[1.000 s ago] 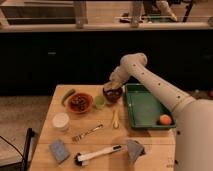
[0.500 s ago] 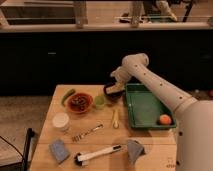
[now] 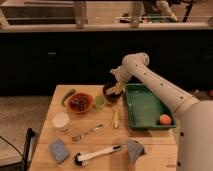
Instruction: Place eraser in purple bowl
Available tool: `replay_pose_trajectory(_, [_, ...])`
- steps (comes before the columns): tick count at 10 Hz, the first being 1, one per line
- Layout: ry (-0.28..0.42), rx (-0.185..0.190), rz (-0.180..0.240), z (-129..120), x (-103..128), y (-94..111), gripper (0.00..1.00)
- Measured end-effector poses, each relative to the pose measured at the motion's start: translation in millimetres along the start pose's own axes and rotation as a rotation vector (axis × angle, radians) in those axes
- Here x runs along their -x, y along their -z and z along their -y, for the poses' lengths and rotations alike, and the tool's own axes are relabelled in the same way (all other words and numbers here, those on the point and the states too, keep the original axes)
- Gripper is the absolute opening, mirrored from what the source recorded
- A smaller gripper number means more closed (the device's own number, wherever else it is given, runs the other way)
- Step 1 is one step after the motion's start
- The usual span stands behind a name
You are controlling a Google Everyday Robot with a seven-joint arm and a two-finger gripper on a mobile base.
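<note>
The purple bowl (image 3: pixel 111 94) stands near the back middle of the wooden table (image 3: pixel 105 135), left of the green tray. My gripper (image 3: pixel 118 88) hangs right over the bowl's right rim, at the end of the white arm (image 3: pixel 150 80) coming from the right. I cannot make out the eraser; it may be hidden at the gripper or in the bowl.
A red bowl (image 3: pixel 79 103) with dark contents, a green cup (image 3: pixel 99 101) and a green vegetable (image 3: pixel 67 96) sit left of the purple bowl. The green tray (image 3: pixel 145 107) holds an orange (image 3: pixel 164 119). In front lie a white cup (image 3: pixel 61 121), fork (image 3: pixel 86 133), brush (image 3: pixel 97 154), blue sponge (image 3: pixel 59 149) and grey cloth (image 3: pixel 134 148).
The gripper has stayed over the purple bowl, shifting slightly; the arm's wrist has risen a little.
</note>
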Motion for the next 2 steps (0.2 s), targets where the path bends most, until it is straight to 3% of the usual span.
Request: replay_pose_trajectory(2, [0.008,-0.003,0.013,0.3,1.1,4.3,0.80])
